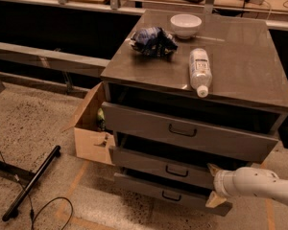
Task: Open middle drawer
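The middle drawer (153, 162) is the second of three grey drawers, with a low front and a small dark loop handle (175, 171). It stands slightly out from the cabinet, like the top drawer (182, 133) and bottom drawer (158, 191). My gripper (213, 184) comes in from the lower right on a white arm. Its two pale fingers are spread, one (213, 169) at the middle drawer's right end and one (215, 199) by the bottom drawer's front. It holds nothing and is right of the handle.
On the cabinet top (240, 66) lie a white bowl (185, 25), a crumpled blue chip bag (152, 40) and a plastic bottle (200, 71) on its side. An open cardboard box (90, 128) stands at the cabinet's left. A black bar (31, 182) and cable lie on the floor.
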Robot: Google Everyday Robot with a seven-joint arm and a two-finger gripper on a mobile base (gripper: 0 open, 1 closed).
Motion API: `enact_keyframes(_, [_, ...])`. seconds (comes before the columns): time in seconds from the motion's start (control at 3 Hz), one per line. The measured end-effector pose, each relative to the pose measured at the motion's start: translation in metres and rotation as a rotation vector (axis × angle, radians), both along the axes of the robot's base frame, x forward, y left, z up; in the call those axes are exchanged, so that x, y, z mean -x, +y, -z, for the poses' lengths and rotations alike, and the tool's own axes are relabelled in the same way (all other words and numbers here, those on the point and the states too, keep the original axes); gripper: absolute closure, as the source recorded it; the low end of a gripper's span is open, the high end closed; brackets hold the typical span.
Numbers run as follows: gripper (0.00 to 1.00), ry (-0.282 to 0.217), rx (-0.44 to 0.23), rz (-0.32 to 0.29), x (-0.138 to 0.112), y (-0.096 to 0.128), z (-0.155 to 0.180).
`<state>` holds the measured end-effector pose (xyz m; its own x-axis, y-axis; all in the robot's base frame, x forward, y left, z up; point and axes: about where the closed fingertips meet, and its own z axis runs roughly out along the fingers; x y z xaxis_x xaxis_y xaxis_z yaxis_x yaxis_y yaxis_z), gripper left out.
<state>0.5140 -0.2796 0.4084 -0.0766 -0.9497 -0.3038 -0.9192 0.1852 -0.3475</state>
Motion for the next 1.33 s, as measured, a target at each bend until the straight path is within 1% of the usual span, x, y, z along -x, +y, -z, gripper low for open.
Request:
enact_keyframes(0.33, [0.41,0.016,0.0,-0.009,0.0,0.003,0.005])
enact_keyframes(0.67, [0.64,0.047,-0.004,-0.011,0.018,0.003,-0.001])
enact_keyframes(1.0, [0.87,0.053,-0.005,-0.009,0.021,0.002,-0.007])
enact_keyframes(1.33, [0.9,0.053,-0.005,-0.009,0.021,0.002,-0.014])
